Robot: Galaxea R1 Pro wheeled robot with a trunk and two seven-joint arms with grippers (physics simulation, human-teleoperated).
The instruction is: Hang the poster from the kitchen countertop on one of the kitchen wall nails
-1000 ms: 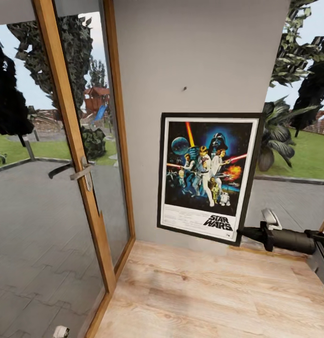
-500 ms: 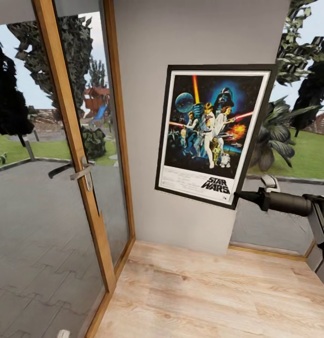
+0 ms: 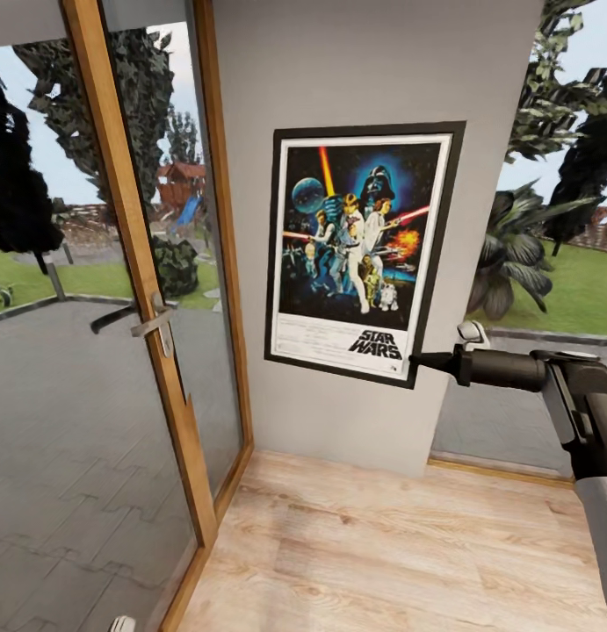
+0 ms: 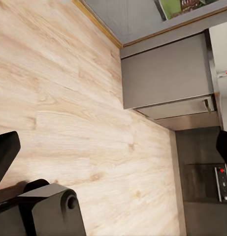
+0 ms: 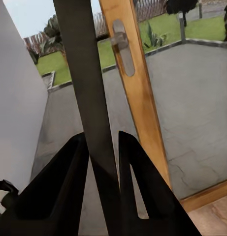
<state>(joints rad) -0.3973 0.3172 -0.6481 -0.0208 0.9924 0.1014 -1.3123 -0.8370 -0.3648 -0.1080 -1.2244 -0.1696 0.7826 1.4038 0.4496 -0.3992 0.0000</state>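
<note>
The Star Wars poster [image 3: 360, 254] hangs upright and slightly tilted against the grey wall pillar [image 3: 373, 61]. My right gripper [image 3: 415, 359] is shut on its lower right corner, the arm reaching in from the right. In the right wrist view both dark fingers [image 5: 69, 172] pinch the poster's black edge [image 5: 83, 73], seen edge-on. No wall nail can be seen; the poster covers that part of the wall. My left gripper [image 4: 113, 150] is open and empty, pointing down over the wooden floor. The kitchen countertop is out of view.
A glass door in a wooden frame [image 3: 154, 351] with a metal handle [image 3: 154, 320] stands left of the pillar. A window [image 3: 549, 219] with plants outside is to the right. A grey cabinet [image 4: 167, 73] and an oven [image 4: 207, 182] stand beside the light wooden floor [image 3: 382, 544].
The poster went up the wall and then slid left, covering the spot where a small nail showed. My right arm moved up and left with it.
</note>
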